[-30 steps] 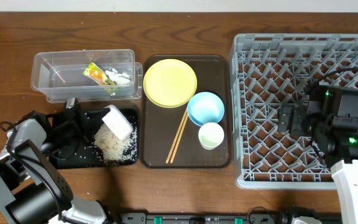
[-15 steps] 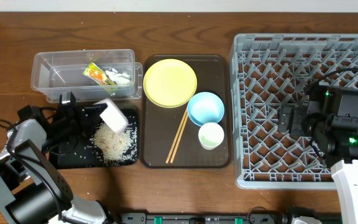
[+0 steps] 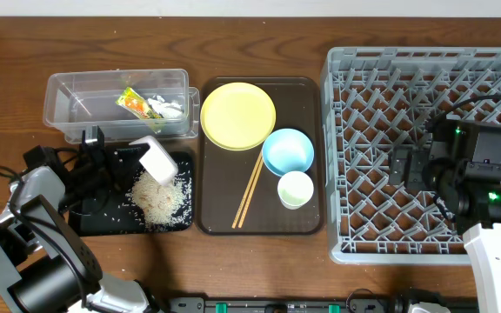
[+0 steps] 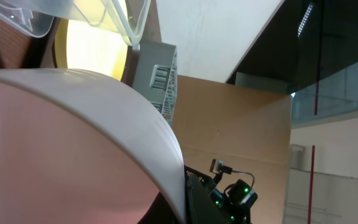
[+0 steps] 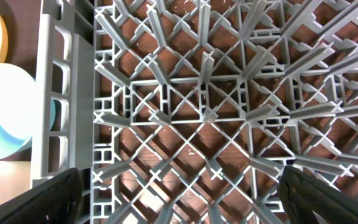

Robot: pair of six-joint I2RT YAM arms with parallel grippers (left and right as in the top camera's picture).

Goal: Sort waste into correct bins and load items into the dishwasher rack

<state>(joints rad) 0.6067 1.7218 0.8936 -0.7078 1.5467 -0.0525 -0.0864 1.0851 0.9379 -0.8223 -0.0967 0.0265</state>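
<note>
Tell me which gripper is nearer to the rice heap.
Left. The left gripper holds a tipped white bowl right above the rice on the black tray. The right gripper is far across, over the rack, jaws open.

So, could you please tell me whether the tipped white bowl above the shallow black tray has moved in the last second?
Yes: the white bowl has shifted slightly up-left, nearer the clear rectangular plastic tub.
</note>
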